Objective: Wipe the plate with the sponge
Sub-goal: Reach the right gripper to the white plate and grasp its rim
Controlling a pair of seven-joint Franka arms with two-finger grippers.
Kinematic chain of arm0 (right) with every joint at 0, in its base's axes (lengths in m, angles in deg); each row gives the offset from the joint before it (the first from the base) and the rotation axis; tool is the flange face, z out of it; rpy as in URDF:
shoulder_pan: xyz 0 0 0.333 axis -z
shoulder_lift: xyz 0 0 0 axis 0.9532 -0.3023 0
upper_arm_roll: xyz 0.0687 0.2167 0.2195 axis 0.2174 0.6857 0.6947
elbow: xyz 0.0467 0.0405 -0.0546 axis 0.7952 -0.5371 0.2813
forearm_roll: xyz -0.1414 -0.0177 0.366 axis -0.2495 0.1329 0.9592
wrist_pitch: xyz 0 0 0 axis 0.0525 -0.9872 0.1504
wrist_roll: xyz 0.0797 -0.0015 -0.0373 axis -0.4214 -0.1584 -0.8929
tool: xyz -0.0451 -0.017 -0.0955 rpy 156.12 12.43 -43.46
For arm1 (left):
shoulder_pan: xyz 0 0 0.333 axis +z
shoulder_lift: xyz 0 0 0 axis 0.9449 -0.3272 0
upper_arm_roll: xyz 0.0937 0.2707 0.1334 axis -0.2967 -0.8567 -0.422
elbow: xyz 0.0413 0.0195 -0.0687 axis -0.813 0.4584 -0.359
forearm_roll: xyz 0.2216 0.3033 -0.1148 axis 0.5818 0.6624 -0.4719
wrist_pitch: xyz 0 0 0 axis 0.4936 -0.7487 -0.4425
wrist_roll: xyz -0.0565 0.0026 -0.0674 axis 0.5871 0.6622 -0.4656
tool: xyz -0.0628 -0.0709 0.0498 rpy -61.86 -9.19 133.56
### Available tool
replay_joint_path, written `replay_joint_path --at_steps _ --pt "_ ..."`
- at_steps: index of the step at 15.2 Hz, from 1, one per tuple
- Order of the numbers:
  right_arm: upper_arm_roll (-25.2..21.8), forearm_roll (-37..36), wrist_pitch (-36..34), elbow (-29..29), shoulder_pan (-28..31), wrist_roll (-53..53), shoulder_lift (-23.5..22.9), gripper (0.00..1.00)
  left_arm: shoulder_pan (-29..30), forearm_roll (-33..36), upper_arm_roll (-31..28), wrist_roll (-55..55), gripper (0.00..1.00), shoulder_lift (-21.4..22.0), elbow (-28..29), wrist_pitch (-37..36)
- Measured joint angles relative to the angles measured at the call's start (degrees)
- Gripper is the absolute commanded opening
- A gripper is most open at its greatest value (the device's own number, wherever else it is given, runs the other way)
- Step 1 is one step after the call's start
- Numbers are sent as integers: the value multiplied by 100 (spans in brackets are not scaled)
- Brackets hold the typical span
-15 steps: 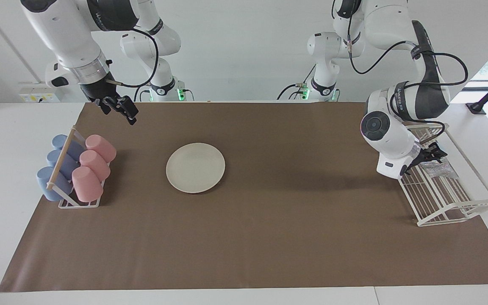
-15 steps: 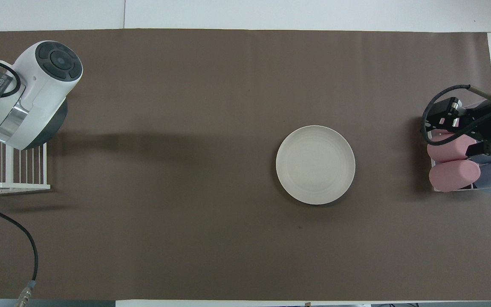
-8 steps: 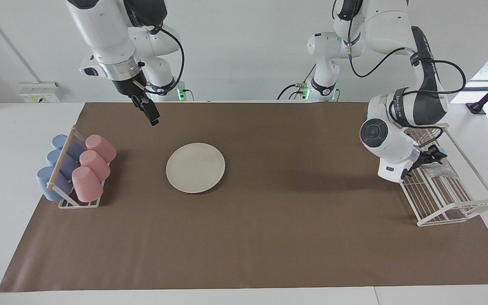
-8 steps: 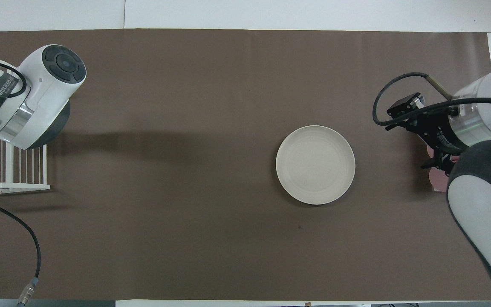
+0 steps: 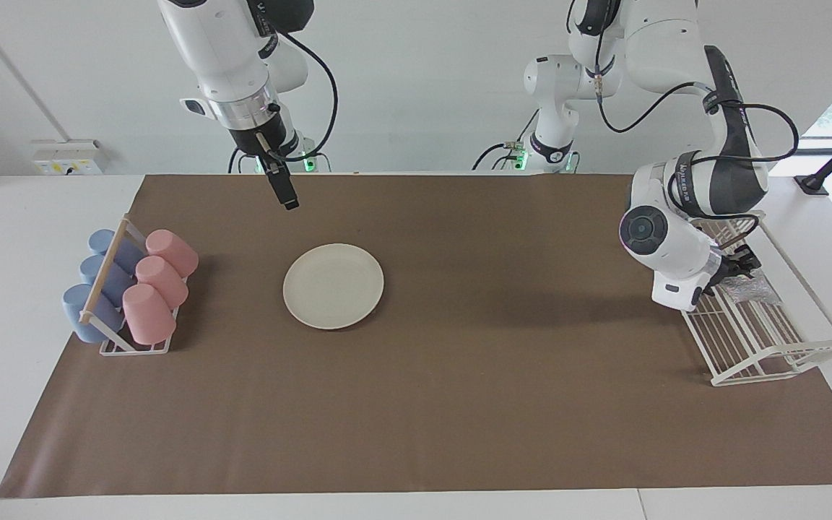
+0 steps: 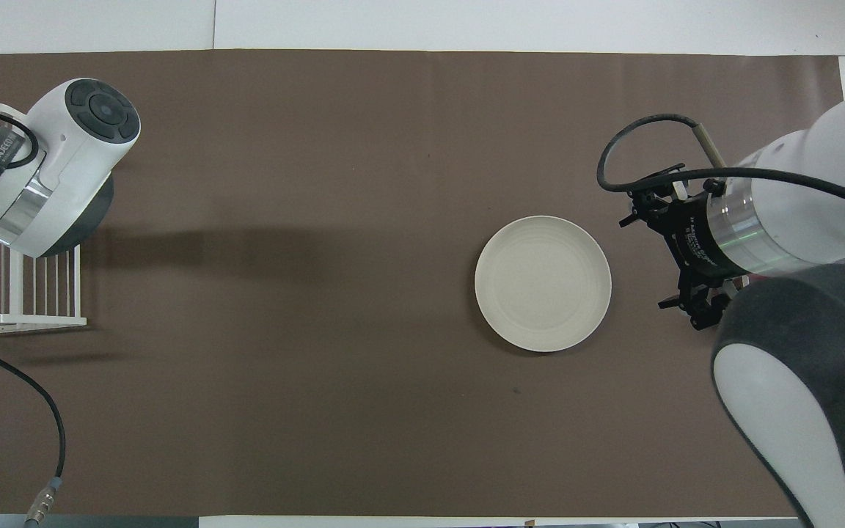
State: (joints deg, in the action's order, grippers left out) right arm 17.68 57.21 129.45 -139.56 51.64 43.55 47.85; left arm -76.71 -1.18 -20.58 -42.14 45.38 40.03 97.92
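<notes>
The cream-white plate [image 5: 333, 286] [image 6: 543, 283] lies flat on the brown mat, toward the right arm's end. My right gripper [image 5: 287, 196] hangs open and empty in the air over the mat, beside the plate's edge nearer the cup rack. The silvery, wrinkly sponge [image 5: 750, 290] lies in the white wire rack [image 5: 770, 347] at the left arm's end. My left gripper [image 5: 737, 266] is down in that rack, right at the end of the sponge nearer the robots. Whether it grips the sponge does not show. In the overhead view the left wrist [image 6: 63, 161] hides both gripper and sponge.
A small rack with pink and blue cups [image 5: 131, 285] on their sides stands at the right arm's end of the mat. The brown mat [image 5: 503, 375] covers most of the white table.
My right arm has swung from above the cup rack toward the middle, ending beside the plate. My left arm has shifted only slightly at the wire rack.
</notes>
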Motion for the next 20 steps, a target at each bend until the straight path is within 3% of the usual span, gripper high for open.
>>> replay_joint_path --at_steps 2,16,20 --pt "61 -1 -10 0 -2 213 0 100 4 3 1 34 0 0 1 0" --pt "108 30 222 299 -414 1152 -66 100 -9 -3 112 82 0 56 -191 -61" --pt "117 31 207 309 -669 1546 -226 100 -37 -922 220 80 0 259 -600 -357"
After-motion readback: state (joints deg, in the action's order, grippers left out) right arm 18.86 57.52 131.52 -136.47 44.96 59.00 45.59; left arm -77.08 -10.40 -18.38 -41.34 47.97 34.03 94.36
